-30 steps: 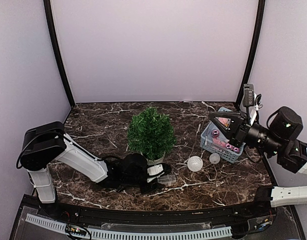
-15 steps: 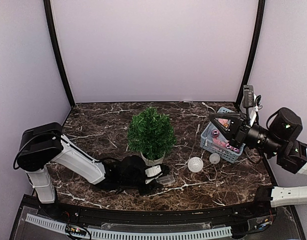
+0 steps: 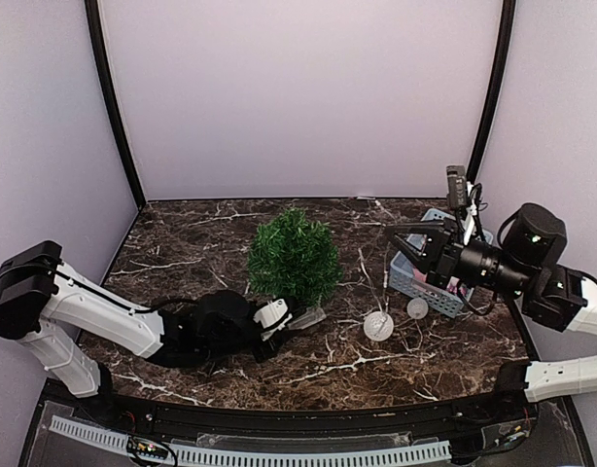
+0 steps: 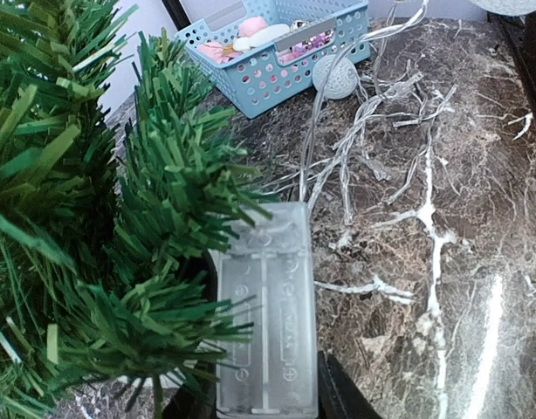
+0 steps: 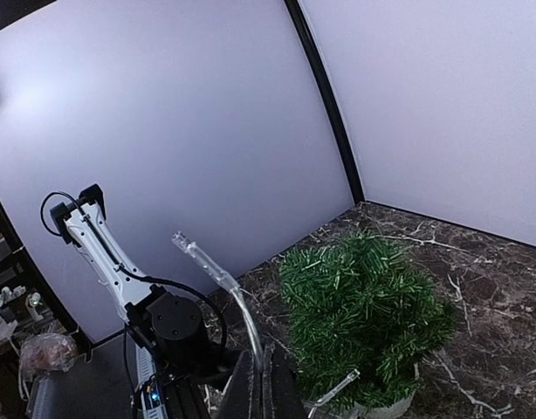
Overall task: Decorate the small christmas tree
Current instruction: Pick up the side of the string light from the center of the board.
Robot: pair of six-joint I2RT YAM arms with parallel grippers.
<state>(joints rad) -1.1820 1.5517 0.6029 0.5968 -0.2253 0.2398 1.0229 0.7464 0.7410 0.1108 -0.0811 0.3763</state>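
small christmas tree [image 3: 294, 255] is stood centrally on the worktop [image 3: 182, 253]. at its foot a clear battery box [image 4: 268, 305] is clamped in the left end effector [image 4: 266, 400]; the light string [image 5: 237, 301] is pinched in the closed right end effector [image 5: 264, 384]. were the string pulled taut, the tree could be toppled.

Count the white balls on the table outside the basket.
1: a white ball beside the blue basket. Others may hide inside it.

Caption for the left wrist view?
Left gripper holds a clear battery box beside the small christmas tree; blue basket behind.
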